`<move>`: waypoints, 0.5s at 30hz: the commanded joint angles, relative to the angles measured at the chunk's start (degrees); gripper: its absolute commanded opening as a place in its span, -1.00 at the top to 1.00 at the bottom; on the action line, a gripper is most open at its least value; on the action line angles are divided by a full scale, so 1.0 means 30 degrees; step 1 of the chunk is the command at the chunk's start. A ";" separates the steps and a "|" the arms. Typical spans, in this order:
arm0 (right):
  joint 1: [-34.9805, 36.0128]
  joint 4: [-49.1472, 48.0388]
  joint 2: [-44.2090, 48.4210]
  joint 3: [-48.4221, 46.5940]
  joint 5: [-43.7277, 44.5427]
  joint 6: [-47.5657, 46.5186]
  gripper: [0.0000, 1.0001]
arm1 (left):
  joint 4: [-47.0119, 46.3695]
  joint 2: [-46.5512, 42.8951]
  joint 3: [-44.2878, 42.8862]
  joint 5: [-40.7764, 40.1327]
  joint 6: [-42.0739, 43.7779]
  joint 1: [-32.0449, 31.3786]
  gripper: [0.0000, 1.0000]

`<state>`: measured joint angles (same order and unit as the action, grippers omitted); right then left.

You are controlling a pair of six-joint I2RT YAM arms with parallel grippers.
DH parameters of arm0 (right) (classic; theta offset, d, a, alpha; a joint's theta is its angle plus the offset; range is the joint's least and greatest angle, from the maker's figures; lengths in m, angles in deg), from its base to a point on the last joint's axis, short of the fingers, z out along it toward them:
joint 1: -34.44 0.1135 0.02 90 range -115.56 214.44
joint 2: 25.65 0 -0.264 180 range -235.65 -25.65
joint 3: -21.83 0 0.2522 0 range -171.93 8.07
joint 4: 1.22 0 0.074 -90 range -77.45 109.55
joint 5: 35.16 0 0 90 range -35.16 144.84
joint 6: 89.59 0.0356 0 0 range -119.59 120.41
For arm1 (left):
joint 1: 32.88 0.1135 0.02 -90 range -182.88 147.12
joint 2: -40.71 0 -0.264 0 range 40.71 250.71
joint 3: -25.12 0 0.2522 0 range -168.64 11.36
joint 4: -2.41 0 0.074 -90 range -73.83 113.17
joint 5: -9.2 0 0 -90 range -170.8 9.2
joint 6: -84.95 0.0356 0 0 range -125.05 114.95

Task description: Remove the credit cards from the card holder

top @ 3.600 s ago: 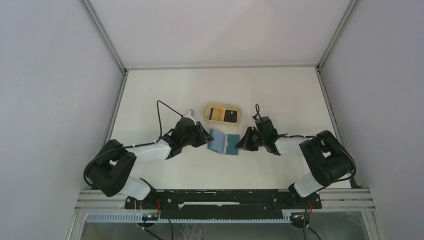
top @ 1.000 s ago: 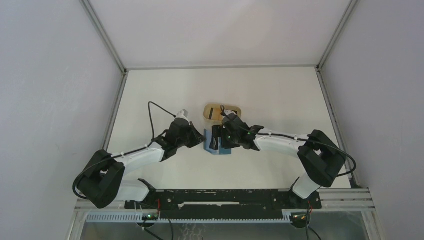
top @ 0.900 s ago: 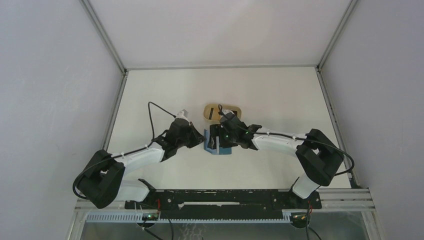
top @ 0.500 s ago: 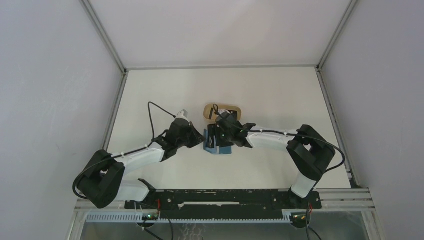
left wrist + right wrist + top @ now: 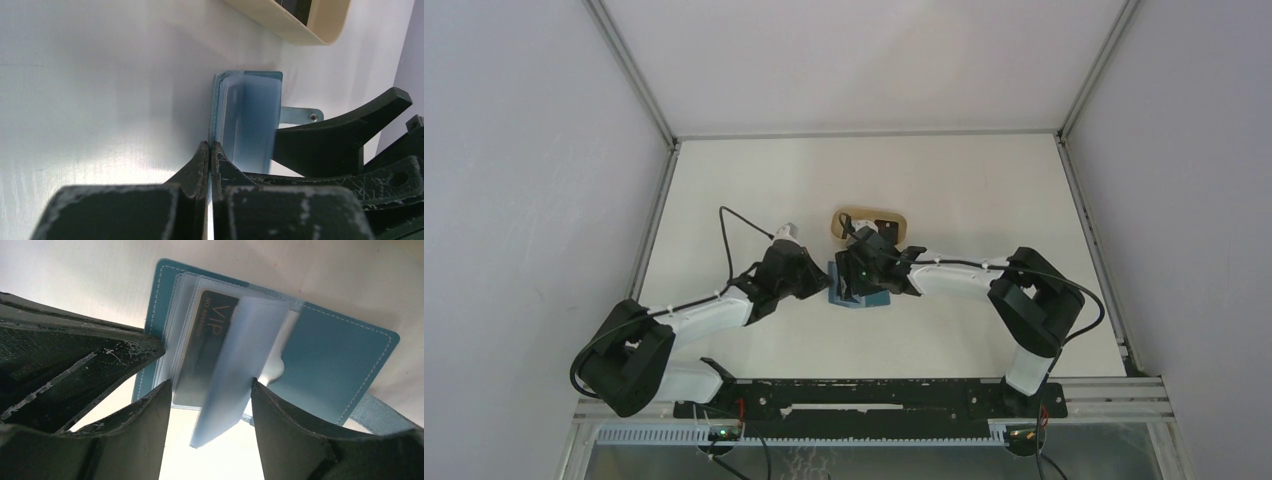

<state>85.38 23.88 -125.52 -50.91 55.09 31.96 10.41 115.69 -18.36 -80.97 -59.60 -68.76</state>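
The teal-blue card holder (image 5: 876, 298) lies open on the white table between both arms. My left gripper (image 5: 210, 148) is shut on the edge of its left flap (image 5: 250, 115), which stands nearly upright. My right gripper (image 5: 210, 405) hangs open over the holder (image 5: 330, 355), one finger on each side of its clear sleeves. A dark credit card (image 5: 207, 335) lettered VIP sits inside one sleeve. A loose clear sleeve (image 5: 235, 370) sticks up between the right fingers. In the top view the right gripper (image 5: 856, 283) covers most of the holder.
A beige oval tray (image 5: 869, 219) stands just behind the holder, with something dark inside it (image 5: 300, 6). Its rim (image 5: 280, 22) shows at the top of the left wrist view. The holder's snap tab (image 5: 300, 116) points towards the right gripper's black finger (image 5: 345, 135).
The right arm has swung left from beside the holder to above it, and its jaws have opened around the sleeves. The left gripper has shut and kept its place.
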 commanded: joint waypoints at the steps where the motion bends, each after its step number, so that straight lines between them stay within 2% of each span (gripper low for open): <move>1: 0.0073 0.1459 -0.0215 -0.0405 0.2357 -0.1201 -0.36 | -0.0600 -0.0823 0.0453 0.0113 -0.0334 -0.0137 1.00; 6: 0.0081 0.1713 0.0147 -0.0112 0.2745 -0.1230 -0.53 | -0.0600 -0.0829 0.0610 0.0113 -0.0391 -0.0120 1.00; 11: 0.0051 0.1797 0.0719 0.0128 0.3183 -0.1313 -0.98 | -0.0643 -0.0778 0.0758 -0.0440 -0.0393 -0.0126 1.00; 15: 0.0057 0.1373 0.1941 0.0283 0.3490 -0.1716 -0.99 | -0.0846 -0.0453 0.0949 -0.0524 -0.0301 -0.0124 1.00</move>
<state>85.55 27.88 -125.02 -50.51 62.06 29.36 10.26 115.47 -16.63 -81.89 -60.16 -68.76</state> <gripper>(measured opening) 0.993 0.010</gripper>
